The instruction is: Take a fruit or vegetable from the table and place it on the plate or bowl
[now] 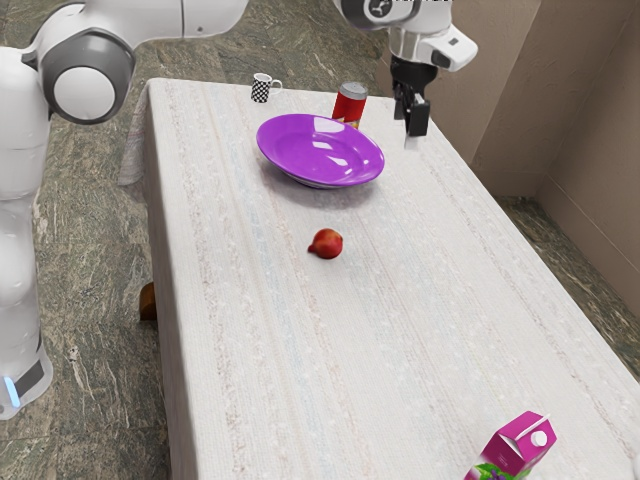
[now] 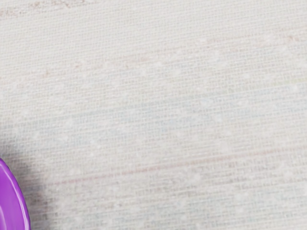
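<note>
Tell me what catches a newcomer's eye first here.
The glossy purple plate at the far end of the table stands out most. A small red fruit lies alone in front of it. The black gripper hangs beside the plate, toward the exterior view's right.

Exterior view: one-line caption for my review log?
Gripper hovers beside the empty purple plate; the red fruit lies untouched on the table.

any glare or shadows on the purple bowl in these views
Exterior view: bright white glare patches inside the purple bowl, only a faint shadow under it. Wrist view: no glare, a soft grey shadow on the tablecloth beside the bowl's rim.
</note>
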{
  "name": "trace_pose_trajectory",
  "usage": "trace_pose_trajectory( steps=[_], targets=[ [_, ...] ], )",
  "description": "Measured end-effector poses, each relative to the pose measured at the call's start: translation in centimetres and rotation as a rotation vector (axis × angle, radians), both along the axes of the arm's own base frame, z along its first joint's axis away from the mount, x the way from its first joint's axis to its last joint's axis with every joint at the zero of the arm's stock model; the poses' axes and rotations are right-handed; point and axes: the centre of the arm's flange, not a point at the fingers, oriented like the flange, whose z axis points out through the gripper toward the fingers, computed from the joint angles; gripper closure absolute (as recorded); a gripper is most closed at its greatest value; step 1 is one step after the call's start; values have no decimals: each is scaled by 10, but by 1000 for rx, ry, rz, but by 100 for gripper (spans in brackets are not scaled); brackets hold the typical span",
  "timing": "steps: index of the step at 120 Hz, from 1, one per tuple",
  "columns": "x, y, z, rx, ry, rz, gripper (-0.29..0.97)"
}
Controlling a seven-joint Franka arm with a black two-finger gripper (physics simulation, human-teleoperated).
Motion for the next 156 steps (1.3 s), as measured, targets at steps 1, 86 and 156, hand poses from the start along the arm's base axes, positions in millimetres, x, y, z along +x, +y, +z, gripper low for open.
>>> trace_pose_trajectory(
  steps=[1, 86, 156],
  targets=[
    [0, 0, 0, 0, 0, 0, 0],
    [-56, 2, -57, -57, 239, 67, 0],
    [-87, -18, -122, -33, 249, -88, 0]
  ],
)
